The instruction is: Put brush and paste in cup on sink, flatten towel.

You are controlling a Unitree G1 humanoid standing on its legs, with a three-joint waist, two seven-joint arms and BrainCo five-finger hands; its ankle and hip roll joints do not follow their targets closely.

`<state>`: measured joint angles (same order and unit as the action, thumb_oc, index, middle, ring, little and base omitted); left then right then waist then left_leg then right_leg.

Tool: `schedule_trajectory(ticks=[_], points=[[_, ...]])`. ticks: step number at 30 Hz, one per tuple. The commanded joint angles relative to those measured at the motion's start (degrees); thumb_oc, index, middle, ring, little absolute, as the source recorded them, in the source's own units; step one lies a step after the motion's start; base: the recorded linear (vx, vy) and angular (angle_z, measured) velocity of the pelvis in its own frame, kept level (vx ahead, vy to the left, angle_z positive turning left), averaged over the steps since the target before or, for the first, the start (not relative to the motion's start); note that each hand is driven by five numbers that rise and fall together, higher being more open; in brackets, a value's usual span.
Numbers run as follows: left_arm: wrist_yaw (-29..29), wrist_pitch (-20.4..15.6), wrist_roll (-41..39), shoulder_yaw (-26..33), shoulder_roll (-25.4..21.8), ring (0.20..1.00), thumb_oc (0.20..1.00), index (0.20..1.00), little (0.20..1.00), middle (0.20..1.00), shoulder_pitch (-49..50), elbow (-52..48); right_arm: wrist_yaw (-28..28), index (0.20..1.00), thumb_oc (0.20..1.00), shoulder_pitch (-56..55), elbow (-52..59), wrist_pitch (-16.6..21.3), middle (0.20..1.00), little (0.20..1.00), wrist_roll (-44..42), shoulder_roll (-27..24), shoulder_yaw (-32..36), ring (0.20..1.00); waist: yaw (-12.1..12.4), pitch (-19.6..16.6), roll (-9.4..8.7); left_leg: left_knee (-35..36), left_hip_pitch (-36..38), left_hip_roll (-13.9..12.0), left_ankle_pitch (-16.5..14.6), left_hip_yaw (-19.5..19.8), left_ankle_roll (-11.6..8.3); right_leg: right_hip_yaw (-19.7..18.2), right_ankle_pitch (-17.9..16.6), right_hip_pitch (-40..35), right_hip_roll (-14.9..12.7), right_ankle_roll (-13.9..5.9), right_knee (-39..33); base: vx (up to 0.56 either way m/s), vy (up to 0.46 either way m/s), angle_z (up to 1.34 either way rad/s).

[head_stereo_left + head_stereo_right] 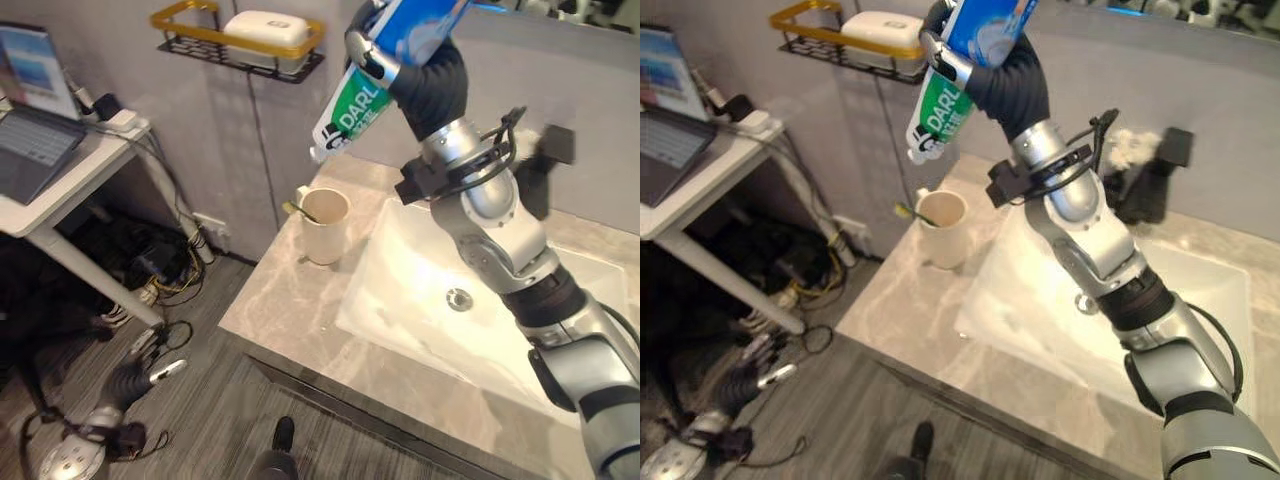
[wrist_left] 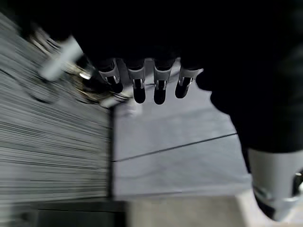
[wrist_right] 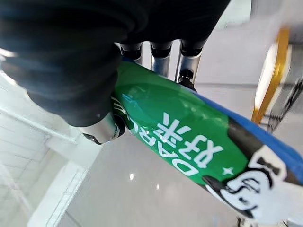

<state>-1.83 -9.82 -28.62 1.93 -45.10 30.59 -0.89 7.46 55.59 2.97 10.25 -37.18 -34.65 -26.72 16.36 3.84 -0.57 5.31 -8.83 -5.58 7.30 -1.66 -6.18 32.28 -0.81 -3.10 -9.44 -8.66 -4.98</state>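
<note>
My right hand (image 1: 400,75) is shut on a green, white and blue toothpaste tube (image 1: 365,105), held high with its cap end tilted down toward the cream cup (image 1: 325,225). The cup stands on the marble counter (image 1: 290,300) left of the white sink basin (image 1: 440,300), with a toothbrush (image 1: 298,210) leaning inside it. In the right wrist view the fingers (image 3: 156,59) and thumb curl round the tube (image 3: 189,146). My left hand (image 1: 135,380) is at about counter height, fingers (image 2: 137,82) straight. White flowers stand behind the basin.
A gold wire shelf (image 1: 235,40) with a white soap box (image 1: 265,30) hangs on the wall above the cup. A white desk (image 1: 60,190) with a laptop (image 1: 35,130) stands to the left, cables and a power strip (image 1: 150,270) beneath it.
</note>
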Motion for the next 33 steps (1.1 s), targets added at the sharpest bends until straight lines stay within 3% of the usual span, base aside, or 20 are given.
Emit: schedule_trajectory(ticks=[1,6,13,18,33], points=[[-0.46,-2.3,2.38,2.98,-4.68,1.0,1.0,1.0,1.0,1.0,-2.46,-1.19,1.21,0.2,0.2,5.44,0.75,2.59,0.2,0.2,2.06,-2.05,0.37,0.2,0.08,1.09,-3.44,-0.31,0.13,-0.57,-1.08,-1.81,-1.27,-3.9,-4.85,0.34,-5.96,-3.35,-0.02,0.02,0.037,0.19],[-1.55,0.13,2.45,2.05,-0.56,1.0,1.0,1.0,1.0,1.0,-0.92,5.6,0.21,0.2,0.2,0.03,3.93,2.04,0.2,0.2,2.66,-6.41,2.87,0.2,1.13,1.51,-3.24,-0.31,-1.21,0.76,-1.05,-0.27,-0.79,-1.76,-4.96,-0.17,-6.73,-3.84,-0.02,0.02,0.03,0.22],[-3.82,3.08,0.34,-0.1,3.89,1.0,1.0,1.0,1.0,1.0,2.55,9.79,-1.83,0.2,0.2,-5.6,6.18,1.38,0.2,0.2,-0.36,-11.2,4.48,0.2,0.67,2.33,-3.61,-0.31,-1.98,0.96,-1.23,-0.91,-0.18,-2.6,-5.56,1.25,-7.19,-4.27,-0.02,0.0,0.021,0.07],[-1.19,5.66,-8.33,-0.31,12.26,1.0,1.0,1.0,1.0,1.0,3.74,12.02,-1.74,0.2,0.2,-8.96,8.01,0.39,0.2,0.2,-0.51,-14.06,5.04,0.2,-0.4,2.67,-3.82,-0.31,-2.12,0.97,-1.24,-1.49,0.19,-3.31,-5.88,1.96,-7.42,-4.38,-0.02,-0.01,0.02,-0.07],[0.03,6.24,-13.46,-4.71,12.18,1.0,1.0,1.0,1.0,1.0,4.67,8.55,2.7,0.2,0.2,-6.44,5.88,1.7,0.2,0.2,1.2,-9.84,5.08,0.2,-0.6,3.53,-3.66,-0.31,-2.98,1.36,-1.08,-1.76,0.39,-3.84,-6.91,3.36,-8.03,-4.8,-0.02,-0.01,0.008,-0.02]])
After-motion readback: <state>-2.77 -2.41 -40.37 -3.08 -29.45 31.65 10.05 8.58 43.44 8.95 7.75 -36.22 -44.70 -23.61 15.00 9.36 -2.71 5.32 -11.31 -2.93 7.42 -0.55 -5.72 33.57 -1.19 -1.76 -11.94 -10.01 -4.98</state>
